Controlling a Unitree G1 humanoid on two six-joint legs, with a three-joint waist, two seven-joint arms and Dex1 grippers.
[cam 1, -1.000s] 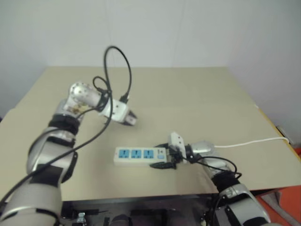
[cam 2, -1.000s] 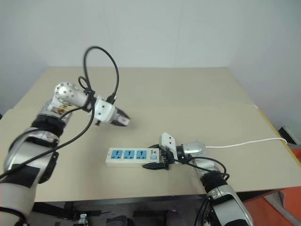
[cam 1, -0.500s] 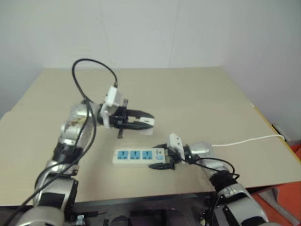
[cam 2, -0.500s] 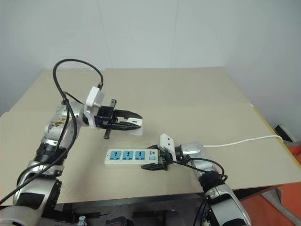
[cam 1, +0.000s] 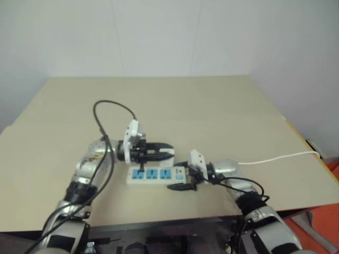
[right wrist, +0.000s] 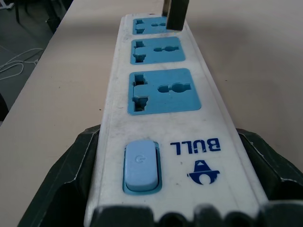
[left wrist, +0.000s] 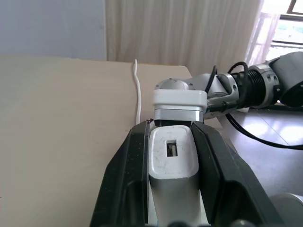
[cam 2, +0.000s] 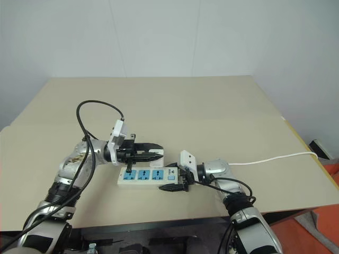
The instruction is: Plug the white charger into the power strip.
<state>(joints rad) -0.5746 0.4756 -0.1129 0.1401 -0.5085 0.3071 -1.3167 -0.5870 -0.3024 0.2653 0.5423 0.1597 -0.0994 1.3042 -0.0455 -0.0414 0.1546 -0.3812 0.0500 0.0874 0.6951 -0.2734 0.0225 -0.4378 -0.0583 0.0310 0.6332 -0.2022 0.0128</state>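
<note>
Above power strip (cam 2: 147,175), on tan table (cam 2: 222,111): left gripper (cam 2: 157,151) pinching white charger (left wrist: 171,156); right gripper (cam 2: 174,182) clamped on strip's switch end. Risk: prongs missing the slots, charger twisting in grip, strip skidding.

My right gripper (right wrist: 177,208) has its two black fingers (right wrist: 71,175) closed against the long sides of the power strip (right wrist: 161,137), at the end with the pale blue switch (right wrist: 140,166) and the printed brand mark (BULL, with a small logo beside it). Three blue sockets (right wrist: 162,91) run away from me in a row along the white bar. A dark upright piece (right wrist: 176,14) stands over the farthest socket. The strip lies on the tan bench (right wrist: 246,56), whose edge falls away to a dark floor.
</note>
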